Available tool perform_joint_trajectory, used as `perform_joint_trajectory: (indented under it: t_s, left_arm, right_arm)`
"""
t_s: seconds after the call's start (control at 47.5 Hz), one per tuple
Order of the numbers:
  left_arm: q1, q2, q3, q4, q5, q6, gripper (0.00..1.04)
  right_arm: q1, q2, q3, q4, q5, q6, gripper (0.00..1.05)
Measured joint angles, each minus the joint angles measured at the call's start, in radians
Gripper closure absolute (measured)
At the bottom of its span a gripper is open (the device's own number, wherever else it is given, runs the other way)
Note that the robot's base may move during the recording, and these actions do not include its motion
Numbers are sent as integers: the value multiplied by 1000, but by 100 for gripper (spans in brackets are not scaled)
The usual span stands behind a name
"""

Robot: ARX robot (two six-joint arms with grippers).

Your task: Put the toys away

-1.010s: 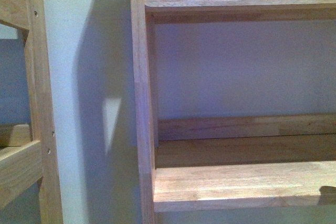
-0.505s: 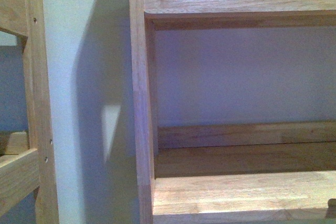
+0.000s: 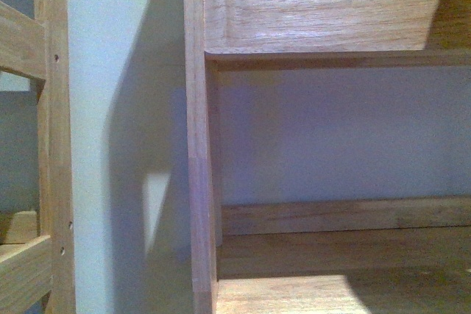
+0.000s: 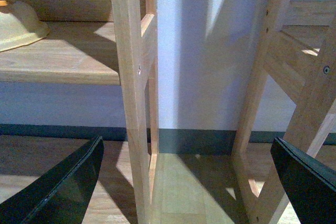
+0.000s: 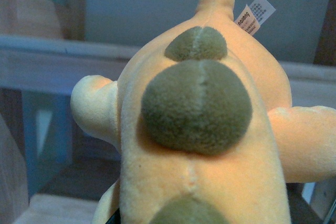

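A plush toy (image 5: 197, 108), orange-yellow with grey-green patches down its back, fills the right wrist view. It sits between the jaws of the right gripper (image 5: 205, 216), of which only dark slivers show on either side of the toy's lower body. The jaws appear closed on that lower body, though the contact itself is hidden. The toy looks light, soft and squashy, so it is likely to give under pressure rather than slip. The thick trunk seems the safest hold, since the stubby limbs and the sewn-in label (image 5: 254, 14) beyond the jaws would fold or pull. Nothing about it looks fragile. Past the toy a wooden rail (image 5: 52, 59) crosses in blur. The left gripper (image 4: 186, 148) is spread wide and holds nothing, its dark fingers (image 4: 68, 182) framing bare wooden floor (image 4: 178, 187). Directly ahead of that gap stands a shelf upright (image 4: 128, 77), and off to one side of the jaws a shelf board (image 4: 58, 56) carries a pale cream rounded object (image 4: 18, 24), cut off by the frame and not identifiable. Only the right wrist view shows the toy clearly, and only the left wrist view shows the floor and that cream object. The front view shows no arm and only an edge of the toy, but it alone gives the wooden shelf unit (image 3: 197, 145) squarely, with an open lower shelf (image 3: 338, 251) under an upper shelf (image 3: 316, 23) against the wall (image 3: 338, 130).
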Motion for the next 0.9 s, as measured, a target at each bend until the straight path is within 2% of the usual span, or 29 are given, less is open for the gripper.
perform_joint_trajectory:
  t_s: [0.253, 0.463, 0.694, 0.905]
  left_arm:
    - [0, 0, 0, 0, 0, 0, 6]
    - [0, 0, 0, 0, 0, 0, 6]
    - [0, 0, 0, 0, 0, 0, 6]
    - [0, 0, 0, 0, 0, 0, 6]
  right_arm:
    - [134, 190, 340, -2, 76, -5, 85]
    - [180, 425, 618, -35, 88, 61, 85]
    - [188, 787, 983, -227, 94, 232, 85]
    - [206, 975, 1250, -365, 43, 340, 85]
